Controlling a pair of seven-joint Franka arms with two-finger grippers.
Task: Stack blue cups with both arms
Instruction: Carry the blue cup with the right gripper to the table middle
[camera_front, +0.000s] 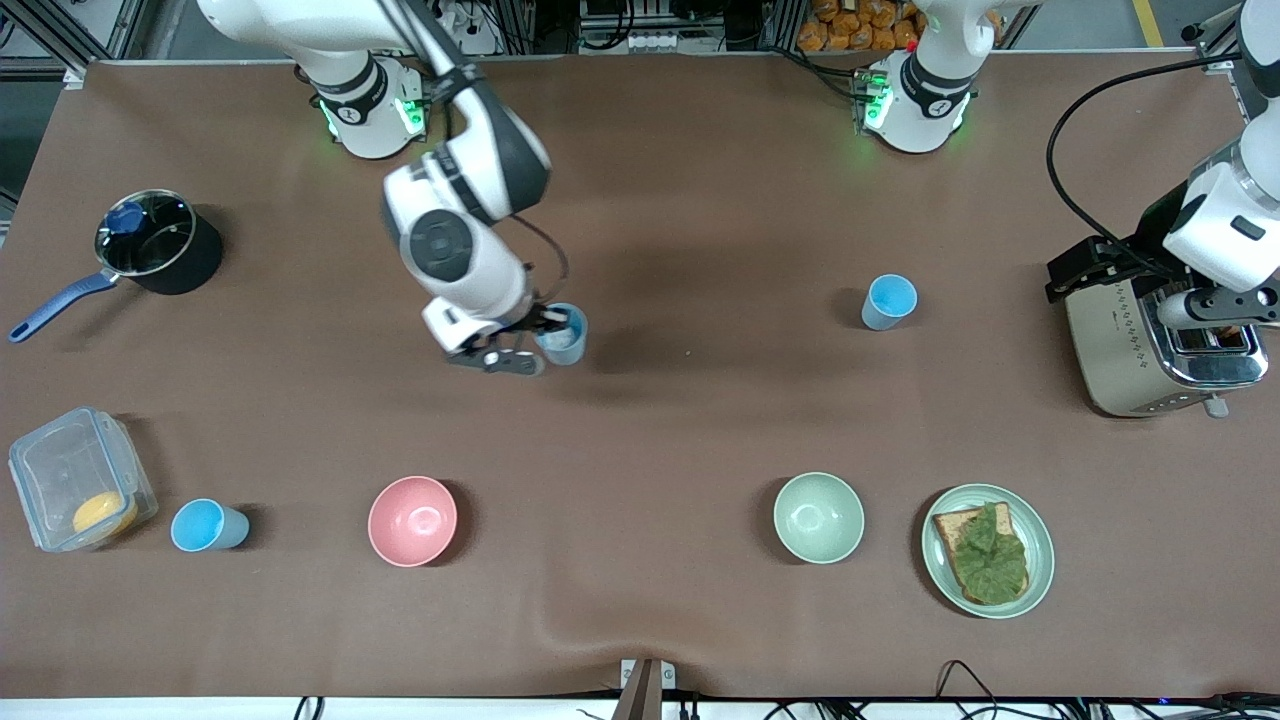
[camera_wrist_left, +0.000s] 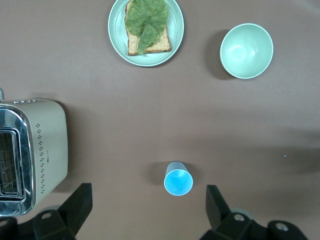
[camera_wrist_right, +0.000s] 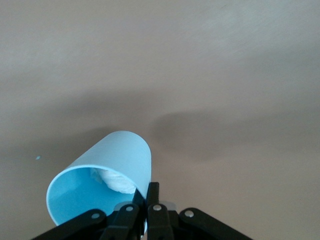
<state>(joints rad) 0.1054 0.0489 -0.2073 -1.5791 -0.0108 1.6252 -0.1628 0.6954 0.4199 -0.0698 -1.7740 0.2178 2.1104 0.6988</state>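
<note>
My right gripper (camera_front: 545, 335) is shut on the wall of a blue cup (camera_front: 565, 335), one finger inside the rim and one outside. In the right wrist view this cup (camera_wrist_right: 107, 172) is tilted over the brown table, with something white crumpled inside. A second blue cup (camera_front: 888, 300) stands upright nearer the left arm's end. My left gripper (camera_wrist_left: 148, 196) hangs open and empty high above the table beside the toaster, with that cup (camera_wrist_left: 178, 181) below it. A third blue cup (camera_front: 207, 525) sits near the front edge at the right arm's end.
A toaster (camera_front: 1150, 345) stands at the left arm's end, under the left arm. Along the front lie a plate with toast and lettuce (camera_front: 1030, 575), a pale green bowl (camera_front: 818, 517), a pink bowl (camera_front: 412, 520) and a clear box (camera_front: 60, 470). A black saucepan (camera_front: 160, 245) stands farther back.
</note>
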